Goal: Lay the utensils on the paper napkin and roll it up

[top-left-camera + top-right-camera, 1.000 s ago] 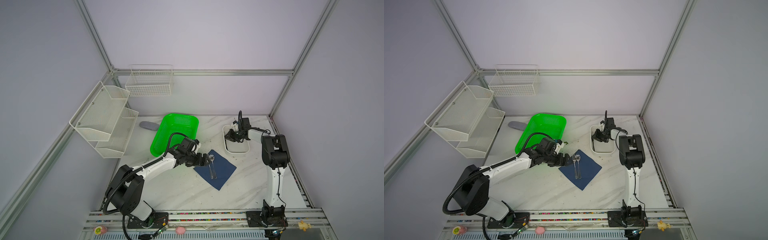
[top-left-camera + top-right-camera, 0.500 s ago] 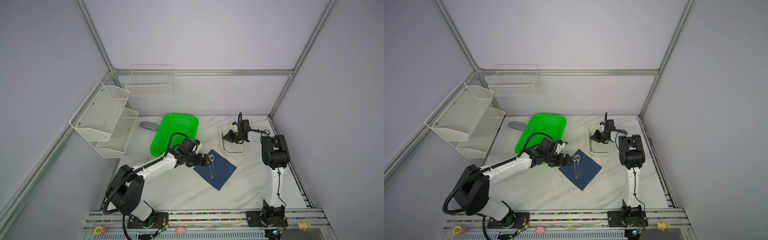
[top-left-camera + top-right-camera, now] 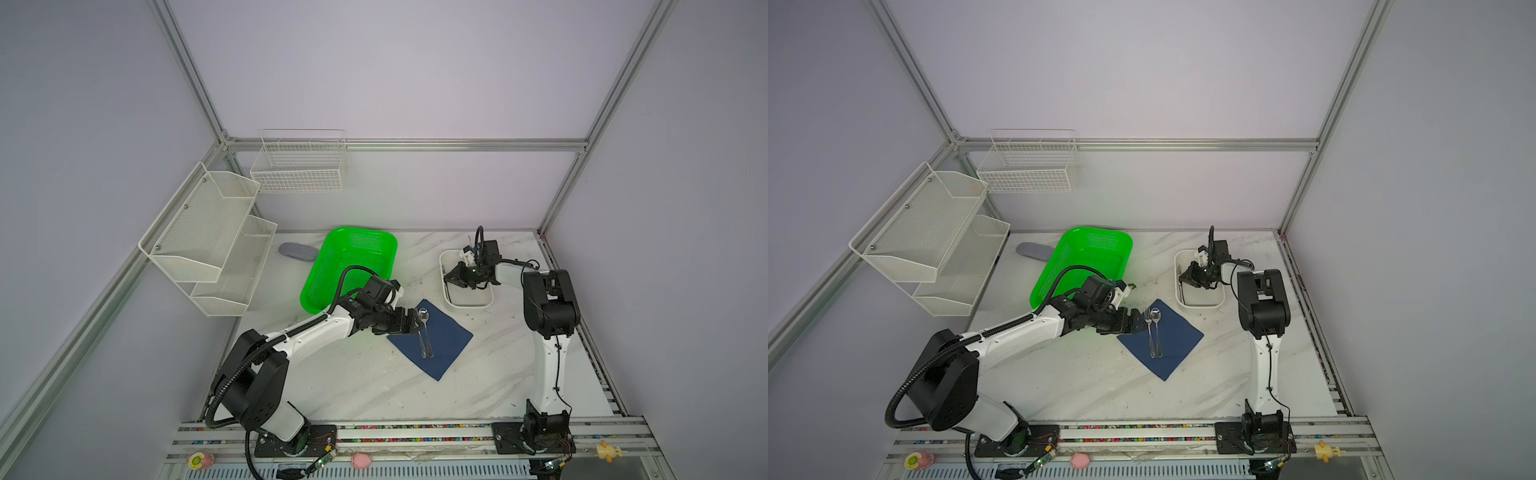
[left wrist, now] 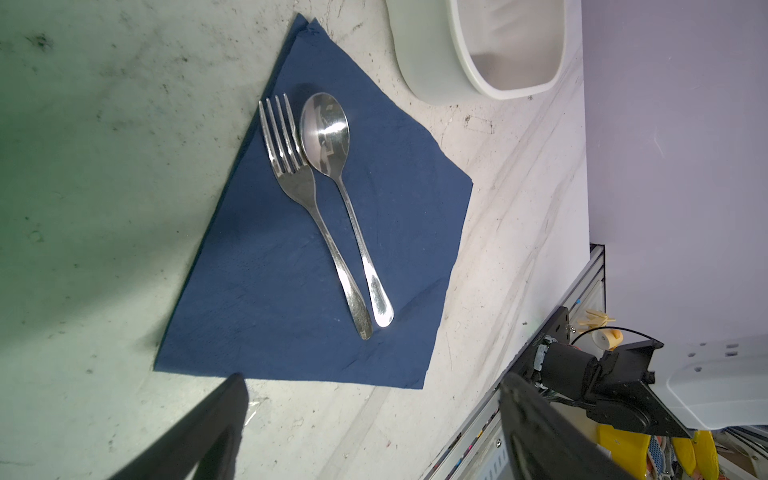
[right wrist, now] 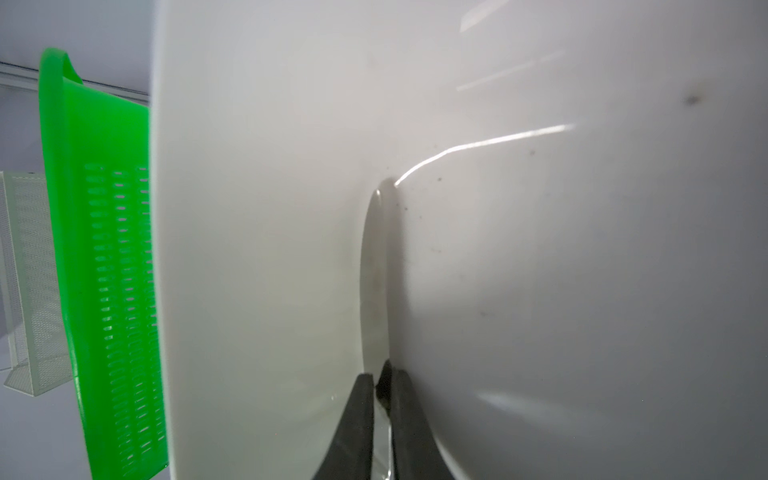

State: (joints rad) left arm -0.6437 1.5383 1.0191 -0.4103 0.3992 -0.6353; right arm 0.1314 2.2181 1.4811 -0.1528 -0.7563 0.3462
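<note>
A white marble table (image 3: 365,386) with two robot arms, seen from above. A navy napkin (image 3: 442,347) lies flat near the middle, turned like a diamond. A fork (image 4: 309,199) and a spoon (image 4: 330,137) rest on it side by side, close together, heads toward the back wall. The left gripper (image 3: 1134,322) hovers low beside the napkin's left corner, jaws spread wide and holding nothing. Just behind and to the right of the napkin sits a white tray (image 3: 468,306), and the right gripper (image 3: 452,279) reaches down into it. The right wrist view shows its jaws closing narrowly around a knife (image 5: 376,270), not yet gripping it, seen edge-on against the tray's inner surface. Whether the knife is clear of the tray floor cannot be told. A green basket (image 3: 353,253) stands behind the left arm. Several things could go wrong from here. The pinch may be slim and sit toward one end of the knife, so the knife may swing or slip out on the way over. Its tip may catch the tray wall and drag the tray. Set down carelessly, it could knock the fork and spoon askew or land off the napkin. The left gripper, so near the corner, could crowd the right arm or scuff the thin paper.
</note>
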